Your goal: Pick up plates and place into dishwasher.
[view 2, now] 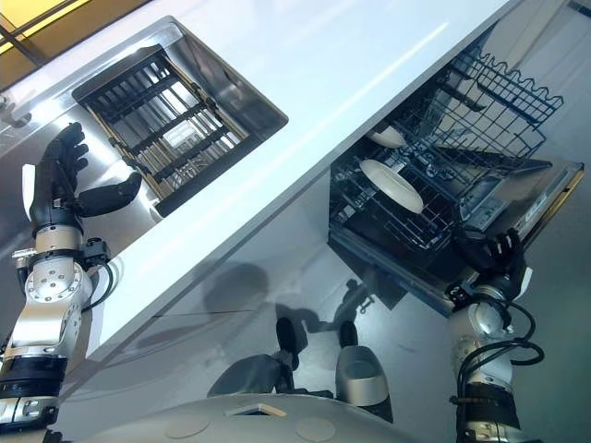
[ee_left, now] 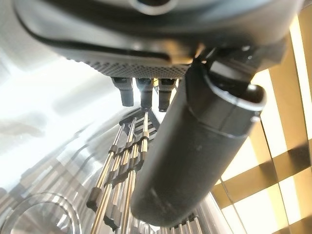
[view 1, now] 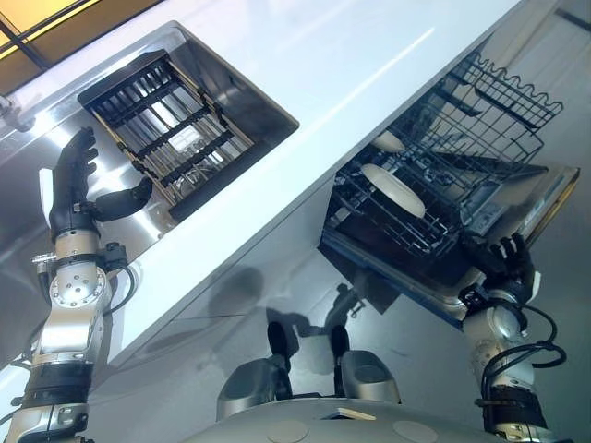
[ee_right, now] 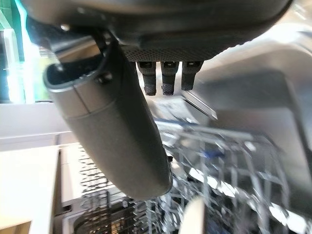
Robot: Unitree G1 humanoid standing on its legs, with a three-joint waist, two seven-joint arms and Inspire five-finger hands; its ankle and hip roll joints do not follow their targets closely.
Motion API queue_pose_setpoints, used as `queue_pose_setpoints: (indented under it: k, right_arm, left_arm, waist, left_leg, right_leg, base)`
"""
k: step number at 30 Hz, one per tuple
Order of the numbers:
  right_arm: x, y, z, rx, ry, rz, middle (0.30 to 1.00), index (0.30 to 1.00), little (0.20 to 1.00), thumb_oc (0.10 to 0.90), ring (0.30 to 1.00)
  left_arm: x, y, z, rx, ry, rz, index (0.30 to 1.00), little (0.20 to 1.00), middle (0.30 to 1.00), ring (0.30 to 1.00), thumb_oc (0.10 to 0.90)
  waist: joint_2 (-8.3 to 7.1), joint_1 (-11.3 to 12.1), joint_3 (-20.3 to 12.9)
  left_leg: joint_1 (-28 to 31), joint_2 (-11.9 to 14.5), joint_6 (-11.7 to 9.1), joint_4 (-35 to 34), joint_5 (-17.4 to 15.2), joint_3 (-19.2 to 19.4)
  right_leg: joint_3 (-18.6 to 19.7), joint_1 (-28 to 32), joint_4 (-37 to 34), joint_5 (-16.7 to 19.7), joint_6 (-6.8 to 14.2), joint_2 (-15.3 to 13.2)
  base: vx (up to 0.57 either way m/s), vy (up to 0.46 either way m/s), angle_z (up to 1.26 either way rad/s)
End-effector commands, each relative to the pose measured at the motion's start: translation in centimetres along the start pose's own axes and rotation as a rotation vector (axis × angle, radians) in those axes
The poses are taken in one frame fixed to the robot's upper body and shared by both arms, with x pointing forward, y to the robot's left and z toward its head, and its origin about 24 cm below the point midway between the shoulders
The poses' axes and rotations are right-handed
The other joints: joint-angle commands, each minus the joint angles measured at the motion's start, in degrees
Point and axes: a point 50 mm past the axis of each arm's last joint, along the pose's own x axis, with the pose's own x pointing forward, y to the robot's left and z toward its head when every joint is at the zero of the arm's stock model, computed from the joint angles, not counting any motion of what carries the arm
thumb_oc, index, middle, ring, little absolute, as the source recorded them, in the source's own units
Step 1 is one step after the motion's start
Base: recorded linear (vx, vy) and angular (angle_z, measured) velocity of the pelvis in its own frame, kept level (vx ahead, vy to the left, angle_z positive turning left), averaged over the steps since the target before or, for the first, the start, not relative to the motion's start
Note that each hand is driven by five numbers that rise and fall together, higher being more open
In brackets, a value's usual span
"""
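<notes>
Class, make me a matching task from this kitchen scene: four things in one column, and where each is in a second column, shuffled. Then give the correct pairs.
Column 1
1. white plate
2. drying rack
3. left hand
4. right hand

Column 2
A. set in the sink
B. by the near edge of the open dishwasher
C. standing in the lower basket
D. raised, open, over the sink

Pairs: 1-C, 2-A, 3-D, 4-B
</notes>
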Motion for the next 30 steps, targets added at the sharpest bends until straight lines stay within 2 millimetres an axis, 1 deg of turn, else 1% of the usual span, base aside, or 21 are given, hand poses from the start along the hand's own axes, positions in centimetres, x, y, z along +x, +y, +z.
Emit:
queue_pose_setpoints:
  k: [1,9,11,12,14,17,19,21,23,24,27,30]
  right_arm:
    - [0.9,2.0,3.3,0.081,-0.137,0.099,0.9,0.9,0.9,0.8,0.9]
    - [1.2,2.8,2.1,-0.007,-0.077,0.143,0.9,0.9,0.9,0.8,0.9]
    - [1.3,2.8,1.2,-0.032,-0.03,0.144,0.9,0.9,0.9,0.8,0.9]
    - [1.3,2.7,0.5,-0.04,0.021,0.131,0.9,0.9,0.9,0.8,0.9]
    - [1.4,2.4,-0.6,-0.006,0.097,0.104,0.9,0.9,0.9,0.8,0.9]
    - [1.3,2.1,-2.3,0.171,0.227,0.074,0.9,0.9,0.9,0.8,0.9]
    - [1.2,2.4,-2.6,0.216,0.247,0.095,0.9,0.9,0.9,0.8,0.9]
    - [1.1,3.4,-2.4,0.289,0.256,0.158,0.9,0.9,0.9,0.8,0.9]
    - [0.7,4.8,-2.3,0.375,0.284,0.265,0.9,0.9,0.9,0.8,0.9]
    - [0.1,6.3,-2.1,0.448,0.298,0.389,0.9,0.9,0.9,0.8,0.9]
    - [-1.0,9.2,-1.4,0.545,0.316,0.616,0.9,0.9,0.9,0.8,0.9]
    - [-1.7,11.2,-0.8,0.59,0.322,0.766,0.9,0.9,0.9,0.8,0.9]
  left_arm:
    - [0.9,-0.5,3.3,-0.005,-0.181,-0.033,0.9,0.9,0.9,0.9,0.8]
    - [1.1,-0.8,3.5,-0.008,-0.194,-0.039,0.9,0.9,0.9,0.9,0.8]
    - [1.1,-0.9,3.5,-0.01,-0.197,-0.035,0.9,0.9,0.9,0.9,0.8]
    - [1.1,-0.9,3.5,-0.012,-0.199,-0.034,0.9,0.9,0.9,0.9,0.8]
    - [1.2,-1.0,3.8,-0.015,-0.208,-0.035,0.9,0.9,0.9,0.9,0.8]
    - [1.3,-1.2,4.1,-0.02,-0.222,-0.044,0.9,0.9,0.9,0.9,0.8]
    - [1.3,-1.4,4.4,-0.021,-0.23,-0.055,0.9,0.9,0.9,0.9,0.8]
    - [1.3,-1.7,4.6,-0.021,-0.235,-0.065,0.9,0.9,0.9,0.9,0.8]
    - [1.2,-2.1,4.7,-0.021,-0.235,-0.073,0.9,0.9,0.9,0.9,0.8]
    - [1.1,-2.3,4.7,-0.025,-0.237,-0.077,0.9,0.9,0.9,0.9,0.8]
    - [0.8,-2.7,4.5,-0.029,-0.239,-0.084,0.9,0.9,0.9,0.9,0.8]
    - [0.7,-2.9,4.4,-0.032,-0.241,-0.082,0.9,0.9,0.9,0.9,0.8]
  waist:
    - [1.06,1.8,-2.8]
    - [1.12,2.9,-1.4]
    - [1.04,3.1,-1.0]
    - [0.99,3.2,-0.8]
    - [0.92,3.5,-0.3]
    - [0.91,4.1,0.5]
    - [0.96,4.5,0.9]
    - [1.05,4.9,1.3]
    - [1.08,5.3,1.6]
    - [1.11,5.7,1.9]
    - [1.13,6.6,2.3]
    - [1.08,7.6,2.6]
  left_leg:
    - [-0.9,-4.0,0.6,4.7,-8.4,-0.5]
    - [-2.0,-4.1,0.5,5.2,-7.9,-1.4]
    - [-2.6,-4.0,0.5,5.5,-7.8,-1.5]
    - [-2.8,-4.0,0.5,5.7,-7.7,-1.5]
    - [-3.2,-4.0,0.5,5.8,-7.6,-1.6]
    - [-3.5,-3.9,0.5,5.8,-7.3,-1.9]
    - [-3.7,-3.8,0.6,6.0,-7.1,-2.1]
    - [-3.9,-3.8,0.6,6.3,-7.1,-2.6]
    - [-4.2,-4.0,0.6,6.7,-7.1,-3.2]
    - [-4.4,-4.1,0.6,7.0,-7.1,-3.7]
    - [-4.9,-4.4,0.5,7.8,-7.3,-4.6]
    - [-5.5,-4.7,0.5,8.7,-7.7,-5.1]
  right_leg:
    - [-2.0,-6.3,7.5,-1.8,3.8,0.7]
    - [-2.7,-7.0,8.0,-1.7,3.4,0.5]
    - [-2.8,-7.3,8.2,-1.7,3.3,0.5]
    - [-2.9,-7.5,8.3,-1.7,3.3,0.5]
    - [-3.1,-7.6,8.4,-1.7,3.2,0.5]
    - [-3.5,-7.6,8.7,-1.7,3.0,0.5]
    - [-3.8,-7.6,9.0,-1.8,2.8,0.5]
    - [-4.0,-7.7,9.4,-1.9,2.6,0.3]
    - [-4.3,-7.6,9.5,-2.0,2.4,0.3]
    - [-4.5,-7.6,9.4,-1.8,2.3,0.1]
    - [-4.8,-7.5,8.7,-1.6,2.2,-0.1]
    - [-4.9,-7.3,7.9,-1.2,2.3,-0.5]
  base:
    - [0.01,-0.011,0.06]
    - [0.0,-0.006,0.08]
    - [-0.02,0.0,0.04]
    - [-0.01,0.001,0.04]
    - [-0.01,-0.004,0.05]
    - [0.0,-0.003,0.01]
    - [0.01,-0.009,0.07]
    - [0.02,-0.007,0.15]
    - [0.03,0.007,0.1]
    - [0.03,0.021,0.04]
    - [0.03,0.035,0.05]
    - [0.04,0.045,0.06]
